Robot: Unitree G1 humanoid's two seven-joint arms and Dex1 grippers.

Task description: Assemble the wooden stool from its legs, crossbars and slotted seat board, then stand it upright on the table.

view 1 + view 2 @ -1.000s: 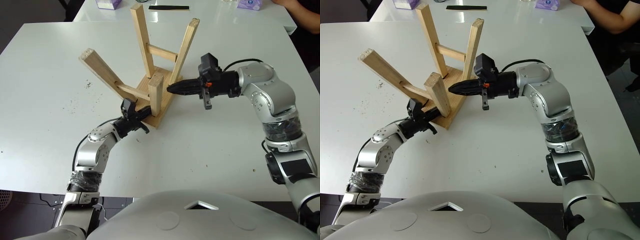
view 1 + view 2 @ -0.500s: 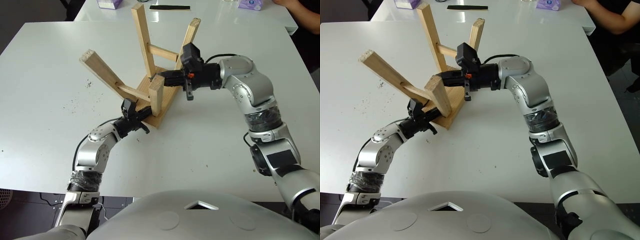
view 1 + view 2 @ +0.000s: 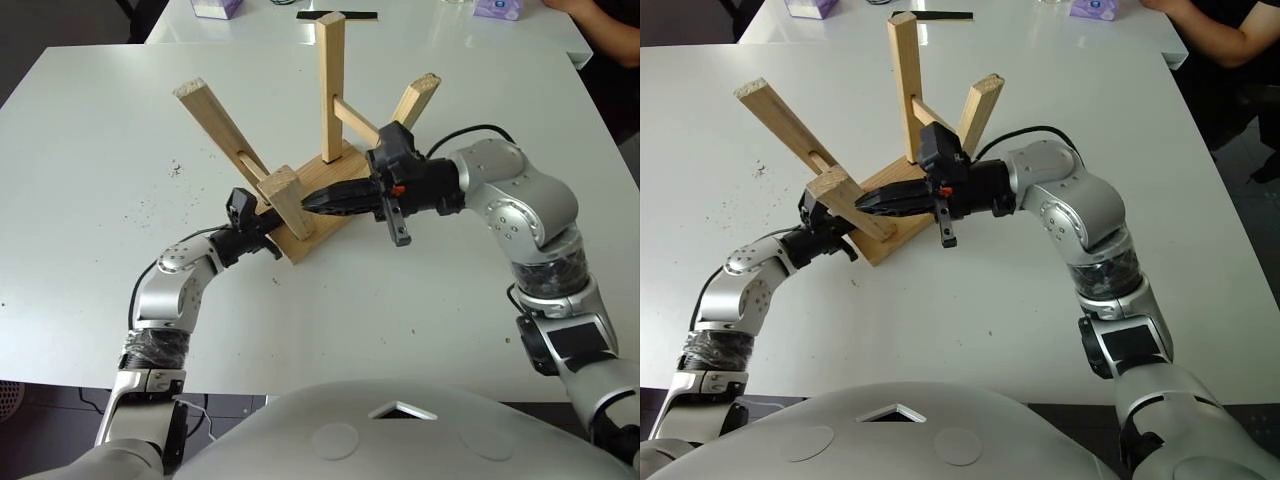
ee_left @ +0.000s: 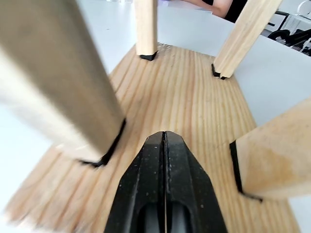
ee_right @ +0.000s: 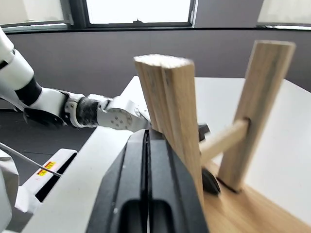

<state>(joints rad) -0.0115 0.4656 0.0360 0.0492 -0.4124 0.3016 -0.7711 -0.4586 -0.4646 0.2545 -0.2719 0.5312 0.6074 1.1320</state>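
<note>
The wooden stool lies legs-up on the white table [image 3: 450,330], its seat board [image 3: 305,240] flat on it. Several legs splay upward, the tallest [image 3: 330,80] near the middle, with a crossbar [image 3: 355,115] joining it to the right one. My left gripper [image 3: 268,232] is shut, its tip over the board's underside [image 4: 194,97] between the leg sockets. My right gripper [image 3: 308,203] is shut too, reaching in from the right, its tip against the short near leg [image 5: 175,107].
Wood crumbs [image 3: 150,205] dot the table to the left. Two tissue boxes [image 3: 217,8] [image 3: 497,8] and a black strip [image 3: 338,16] lie at the far edge. A person's arm [image 3: 600,25] rests at the far right corner. Open table lies in front and to the right.
The stool has swung round, still flat on its seat. My right gripper shifted a little, still by the near leg. My left arm shifted left with the board.
</note>
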